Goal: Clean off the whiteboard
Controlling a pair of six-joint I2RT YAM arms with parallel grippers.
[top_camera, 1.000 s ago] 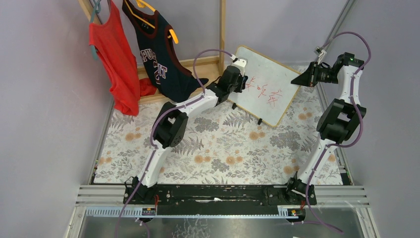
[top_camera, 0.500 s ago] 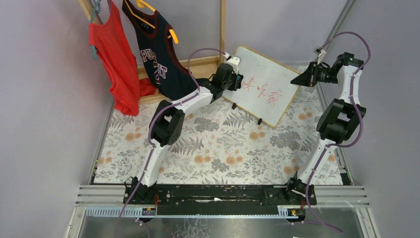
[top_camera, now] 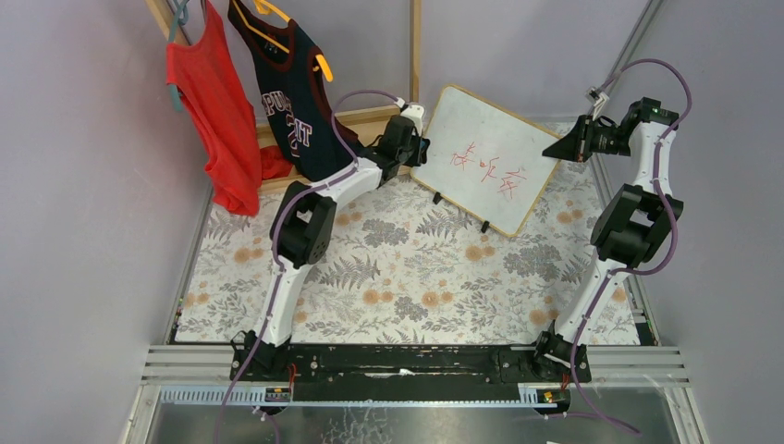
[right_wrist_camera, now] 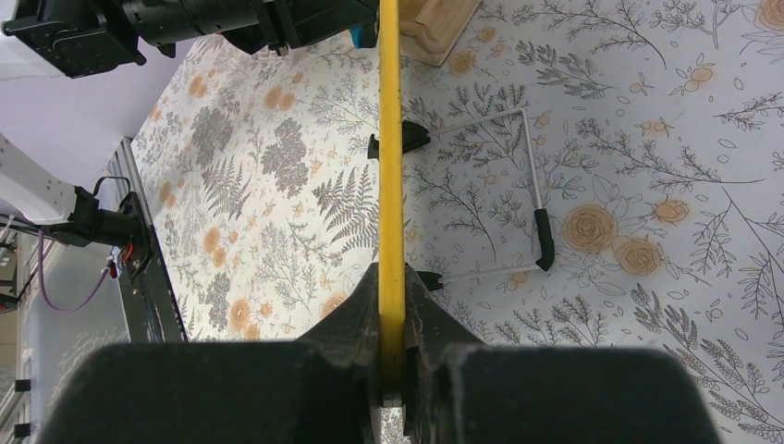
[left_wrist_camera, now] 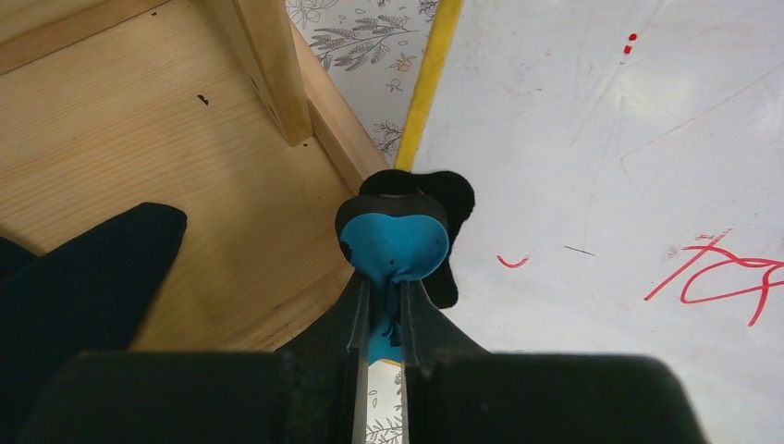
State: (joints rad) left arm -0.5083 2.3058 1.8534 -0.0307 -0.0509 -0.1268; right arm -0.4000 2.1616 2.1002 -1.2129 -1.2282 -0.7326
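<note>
Left wrist view: the whiteboard (left_wrist_camera: 592, 139) runs past the top, right and bottom edges, and the red writing (left_wrist_camera: 712, 273) is cut off at the right edge. The lower part of the blue eraser (left_wrist_camera: 396, 242) is concealed between the fingers of the left claw (left_wrist_camera: 382, 294).

Right wrist view: the board is seen edge-on only. Its face is hidden and its near end is buried in the right claw (right_wrist_camera: 392, 296).

Top view: the writing is too small to read.

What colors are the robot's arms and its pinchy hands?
The left arm and right arm are white with chunky black joints. A purple cable loops along each. The left gripper and right gripper are black, with two flat fingers.
</note>
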